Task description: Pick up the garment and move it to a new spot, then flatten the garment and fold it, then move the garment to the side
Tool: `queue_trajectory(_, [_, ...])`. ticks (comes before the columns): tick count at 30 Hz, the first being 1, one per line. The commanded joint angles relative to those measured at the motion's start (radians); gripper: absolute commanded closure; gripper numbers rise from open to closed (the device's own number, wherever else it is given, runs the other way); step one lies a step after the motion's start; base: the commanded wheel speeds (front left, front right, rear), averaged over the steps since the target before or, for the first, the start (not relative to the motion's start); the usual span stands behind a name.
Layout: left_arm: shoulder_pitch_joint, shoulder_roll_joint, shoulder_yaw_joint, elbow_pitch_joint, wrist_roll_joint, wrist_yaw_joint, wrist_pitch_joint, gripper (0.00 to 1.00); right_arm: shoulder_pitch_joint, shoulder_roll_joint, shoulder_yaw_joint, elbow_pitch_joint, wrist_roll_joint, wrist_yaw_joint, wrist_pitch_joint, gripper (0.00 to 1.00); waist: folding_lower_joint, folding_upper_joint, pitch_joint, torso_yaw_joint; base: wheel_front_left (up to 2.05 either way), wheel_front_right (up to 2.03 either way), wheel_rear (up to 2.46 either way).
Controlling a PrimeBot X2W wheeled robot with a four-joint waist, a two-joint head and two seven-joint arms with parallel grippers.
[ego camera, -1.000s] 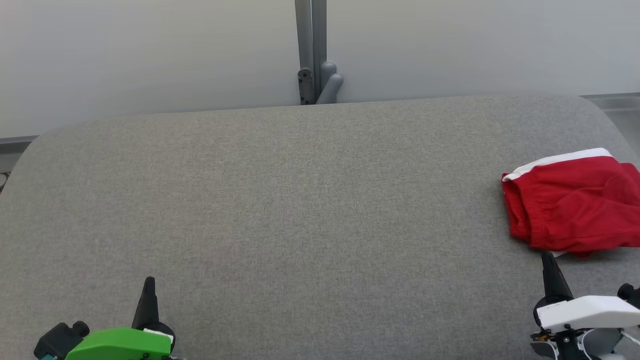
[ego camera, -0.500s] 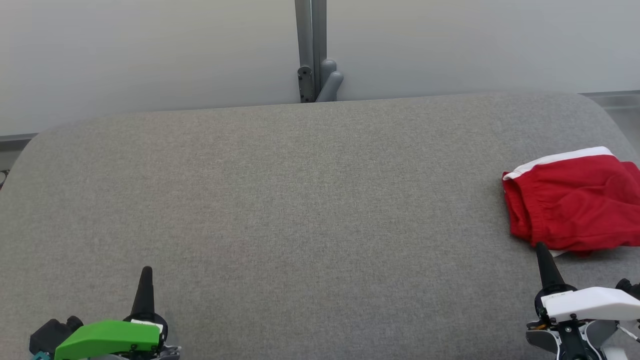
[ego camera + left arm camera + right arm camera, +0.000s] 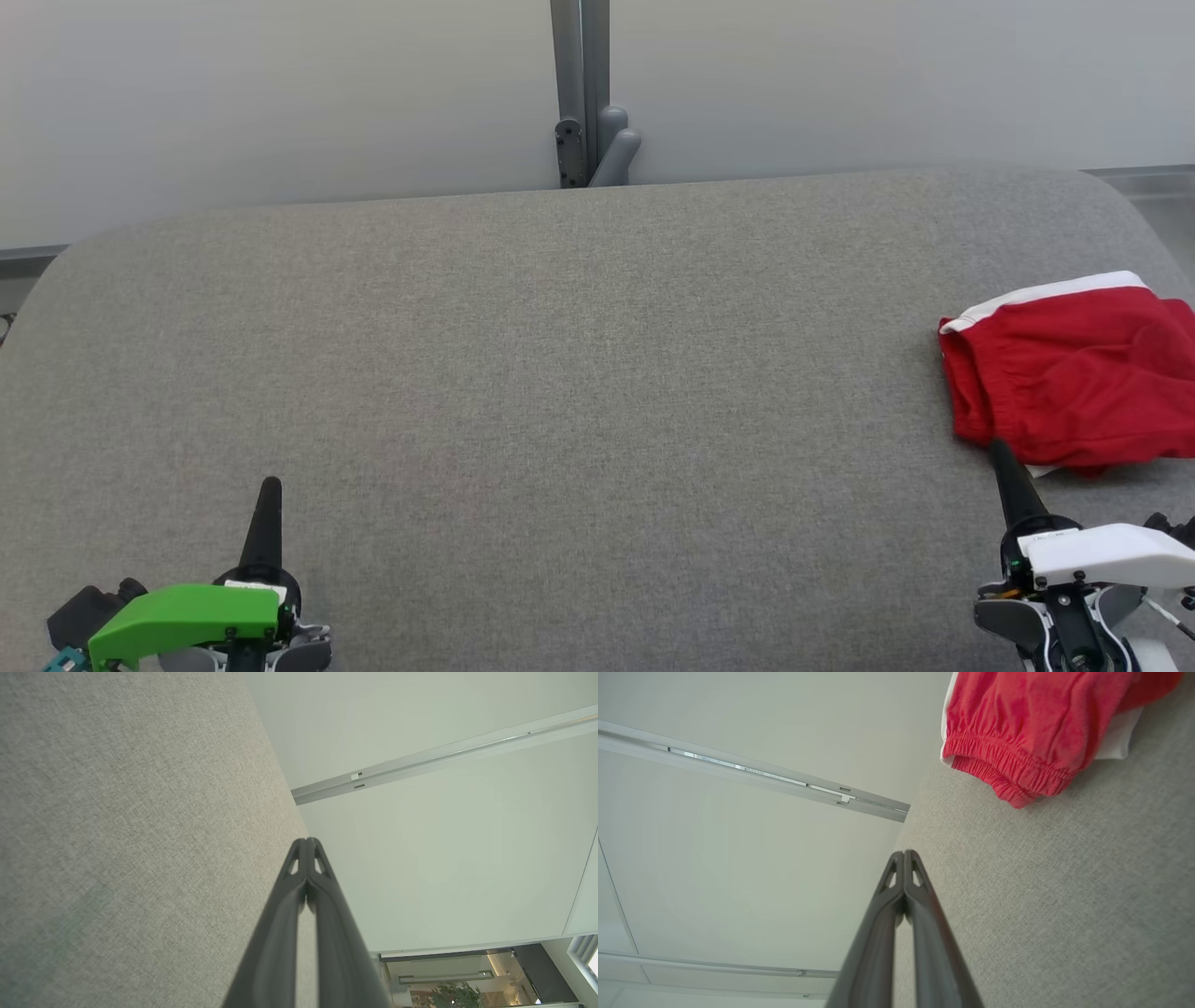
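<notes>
Jaws on both arms are pressed fully together, fingers meeting along their length, nothing pinched in either. Left gripper (image 3: 270, 485) sits at the near left over the grey padded table (image 3: 579, 373), under a green housing (image 3: 182, 616), its dark fingers pointing toward the far side. The left wrist view has the same closed tips (image 3: 307, 841) over bare grey cloth, with pale wall beyond. Right gripper (image 3: 999, 450) is at the near right under a white housing (image 3: 1111, 555), and it too points away from the robot. Its tip is close to the near left corner of the garment (image 3: 1074, 383). In the right wrist view grey cloth shows between the closed fingertips (image 3: 904, 854) and the gathered red hem, so they are apart, not touching. The garment is a pair of red shorts lying folded at the right edge of the table, roughly midway between near and far, and it is cut off by the right border of the head view. It has a white band (image 3: 1041, 297) along its far edge, an elastic waist or hem on its left side, and a bit of white peeking out under its near edge. The grippers are well apart from each other. Past the rounded far edge of the table stands a pale wall (image 3: 280, 93). A grey vertical post (image 3: 580, 84) rises at its centre, with a small bracket (image 3: 611, 154) at the foot.
</notes>
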Motion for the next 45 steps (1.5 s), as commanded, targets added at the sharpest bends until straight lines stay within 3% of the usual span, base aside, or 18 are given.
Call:
queue_trajectory(1, [-0.028, 0.007, 0.006, -0.012, -0.025, -0.004, 0.006, 1.0, -0.02, -0.007, 0.001, -0.008, 0.029, 0.001, 0.007, 1.0, 0.0, 0.0, 0.001, 0.0, 0.0, 0.0, 0.0])
queue_trajectory(35, [-0.063, 0.009, 0.028, -0.035, -0.261, -0.019, 0.069, 1.0, -0.055, -0.01, 0.02, -0.003, 0.323, 0.0, 0.073, 1.0, 0.0, 0.0, 0.014, 0.0, 0.0, 0.0, 0.0])
queue_trajectory(45, [-0.067, 0.009, 0.031, -0.038, -0.29, -0.021, 0.077, 1.0, -0.061, -0.01, 0.022, -0.002, 0.362, 0.0, 0.082, 1.0, 0.0, 0.0, 0.016, 0.0, 0.0, 0.0, 0.0])
